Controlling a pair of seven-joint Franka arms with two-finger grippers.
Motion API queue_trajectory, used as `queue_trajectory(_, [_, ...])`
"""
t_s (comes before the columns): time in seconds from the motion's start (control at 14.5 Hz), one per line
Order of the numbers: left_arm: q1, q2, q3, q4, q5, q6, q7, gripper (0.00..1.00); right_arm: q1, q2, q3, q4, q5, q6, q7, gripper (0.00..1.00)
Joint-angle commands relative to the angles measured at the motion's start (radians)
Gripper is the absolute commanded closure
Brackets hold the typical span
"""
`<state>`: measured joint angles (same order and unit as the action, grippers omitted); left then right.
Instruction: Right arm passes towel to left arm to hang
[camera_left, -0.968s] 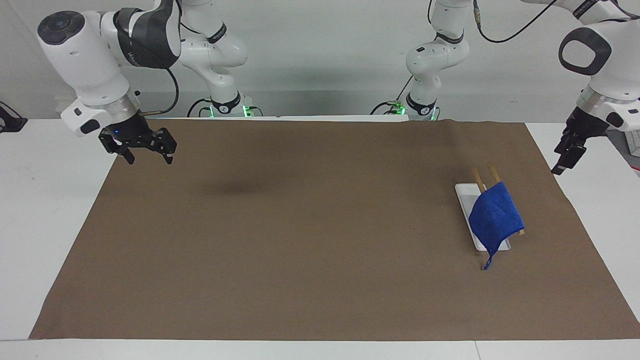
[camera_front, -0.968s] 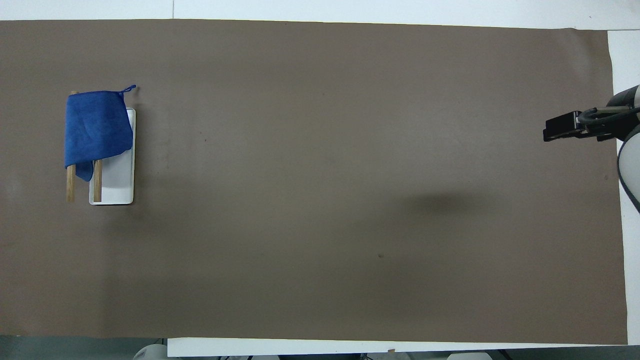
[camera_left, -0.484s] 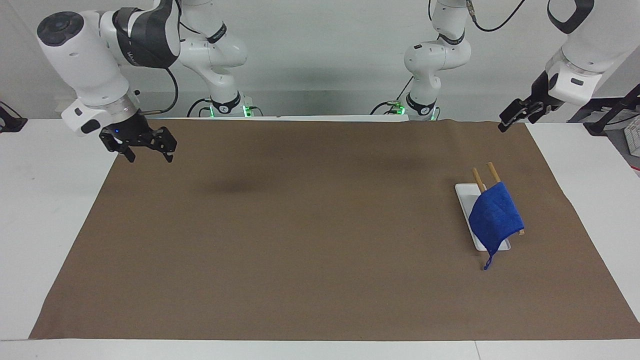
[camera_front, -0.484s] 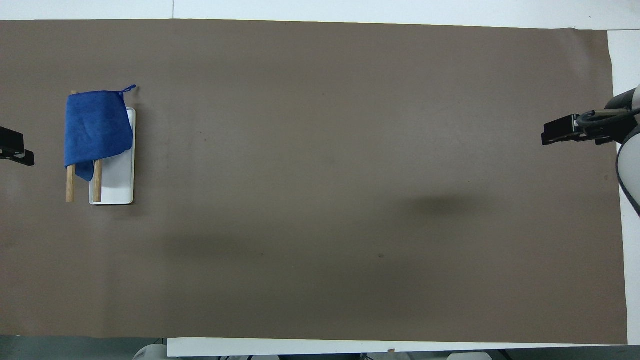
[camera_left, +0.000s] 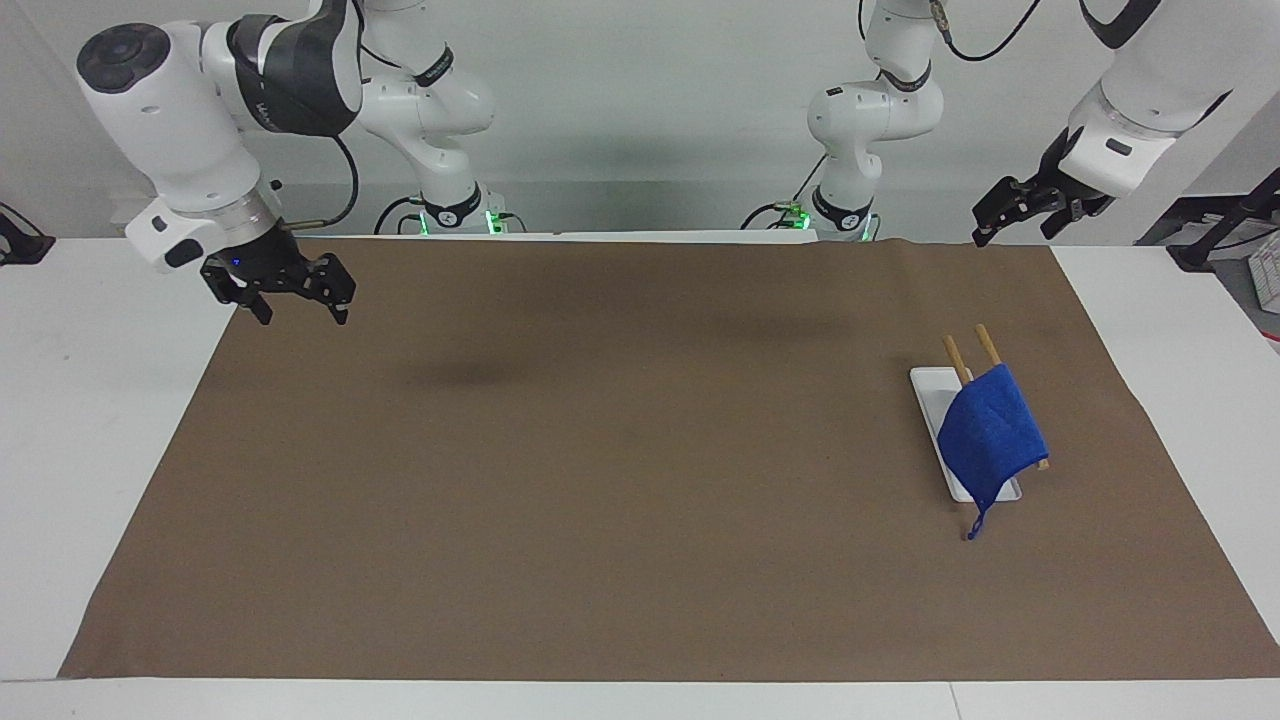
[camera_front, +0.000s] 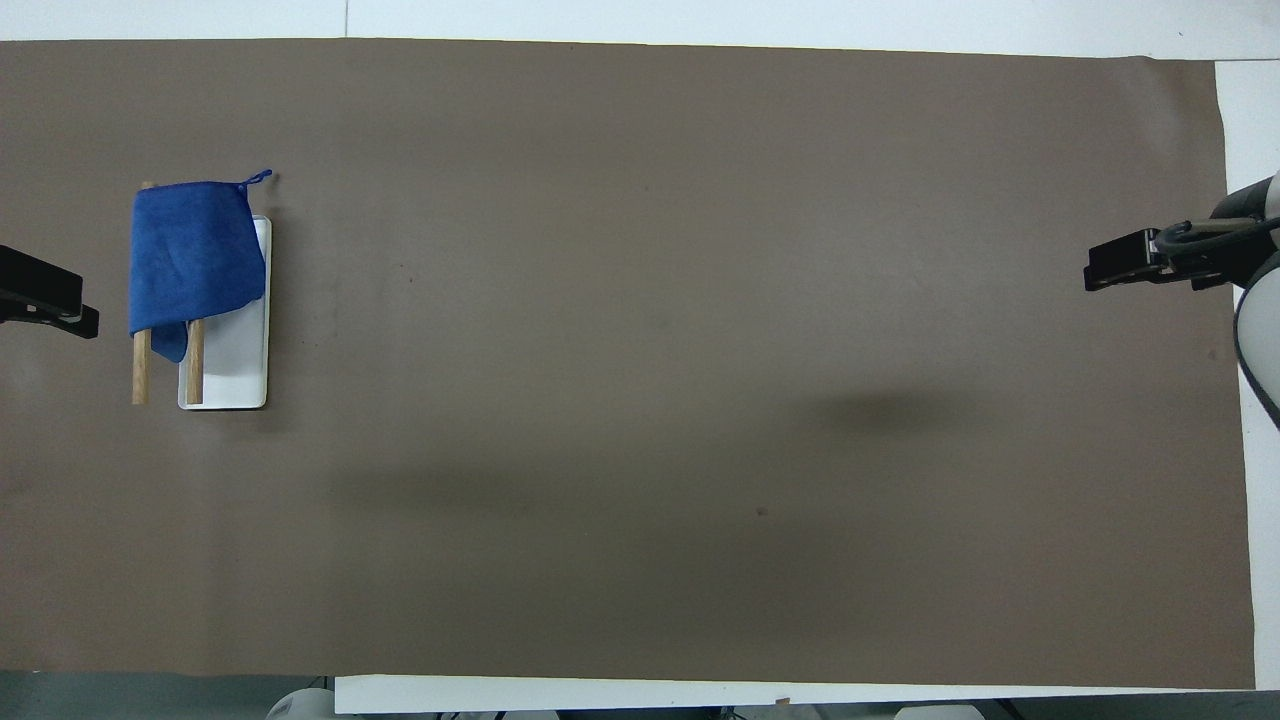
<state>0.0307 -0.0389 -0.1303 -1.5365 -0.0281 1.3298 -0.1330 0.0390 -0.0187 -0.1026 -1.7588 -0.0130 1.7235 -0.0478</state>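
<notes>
The blue towel (camera_left: 990, 430) hangs draped over a rack of two wooden bars (camera_left: 985, 345) above a white tray (camera_left: 930, 385), toward the left arm's end of the table; its loop tail hangs down at the corner farthest from the robots. It also shows in the overhead view (camera_front: 190, 255). My left gripper (camera_left: 1012, 232) is raised over the middle of the mat's end nearest its base, open and empty, apart from the towel; it shows at the edge of the overhead view (camera_front: 60, 305). My right gripper (camera_left: 300, 315) waits open and empty over the mat's edge at its own end, also seen from overhead (camera_front: 1110, 268).
A brown mat (camera_left: 600, 480) covers most of the white table. The wooden bars (camera_front: 141, 370) stick out past the towel on the side nearer to the robots, over the tray (camera_front: 235, 370).
My left gripper has risen and swung from beside the mat's end to over the middle of that end, coming into the overhead view. The towel and the right arm have not moved.
</notes>
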Motion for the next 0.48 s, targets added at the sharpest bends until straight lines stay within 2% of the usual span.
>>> queue_trajectory(0.0, [-0.026,0.019,0.02,0.035,0.013,-0.017,0.018,0.0,-0.002,-0.024,0.004,-0.024,-0.004,-0.005,0.016,0.0])
queue_trajectory(0.41, [-0.028,0.016,0.032,0.03,0.013,-0.004,0.018,0.0,-0.002,-0.024,0.004,-0.024,-0.004,-0.005,0.016,0.0])
